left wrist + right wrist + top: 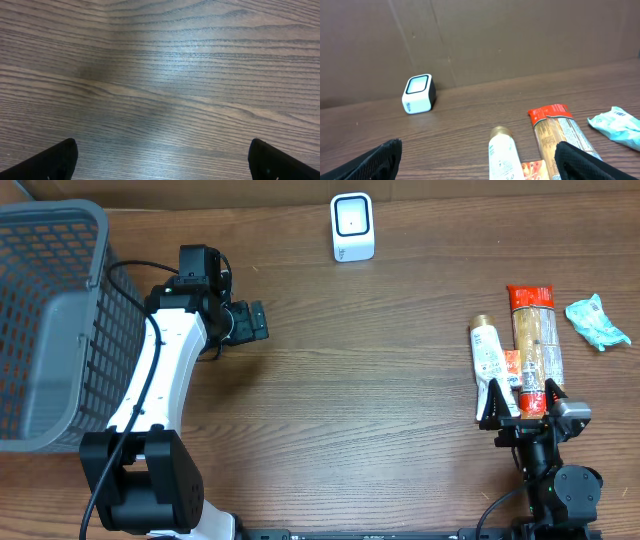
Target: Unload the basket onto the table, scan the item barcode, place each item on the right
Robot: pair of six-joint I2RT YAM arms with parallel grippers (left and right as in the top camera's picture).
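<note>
The white barcode scanner [352, 227] stands at the back of the table, dark window up, and also shows in the right wrist view [419, 93]. The items lie at the right: a white tube with a gold cap [487, 355] [502, 152], a long clear packet with a red top [534, 335] [561, 131], and a small orange packet [512, 368] [535, 170] between them. My right gripper [520, 405] [480, 165] is open just above their near ends, holding nothing. Far to the left, my left gripper [260, 322] [162, 165] is open over bare wood.
A grey mesh basket [45, 320] fills the left edge, beside the left arm. A crumpled teal wrapper [597, 321] [617, 127] lies right of the long packet. A brown cardboard wall [520, 35] runs behind the table.
</note>
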